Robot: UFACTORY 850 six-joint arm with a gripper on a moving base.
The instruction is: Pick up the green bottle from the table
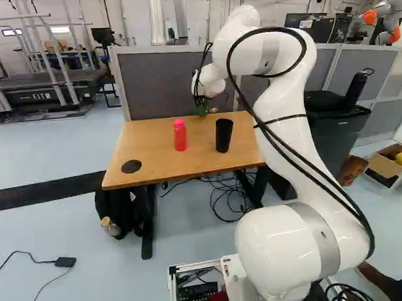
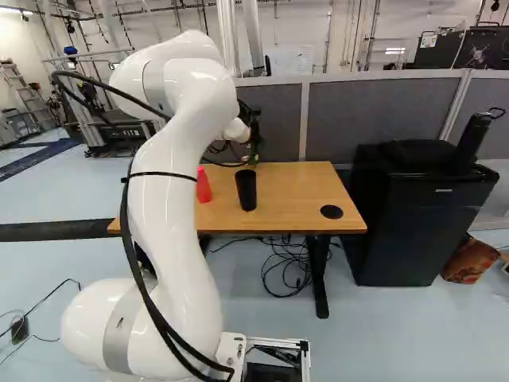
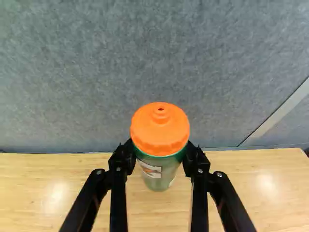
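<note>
Green bottle (image 3: 157, 183): clasped in the gripper, cap uppermost, by the worktop's back edge; whether its base touches the wood, I cannot tell.
Orange cap (image 3: 160, 128): on the bottle, just above the fingers.
Gripper (image 1: 202, 107): closed on the bottle, one finger against each side, below the cap.
White arm (image 1: 285, 100): reaching out over the worktop.
Wooden worktop (image 1: 155, 169): carries the red bottle and the black cup.
Red bottle (image 1: 180, 136): upright, between the black cup and the left edge.
Black cup (image 1: 224, 136): upright, near the red bottle, apart from it.
Black discs: one by the front left corner (image 1: 131, 166), another by the front right corner (image 2: 332, 212).
Grey partition (image 1: 158, 86): behind the back edge.
</note>
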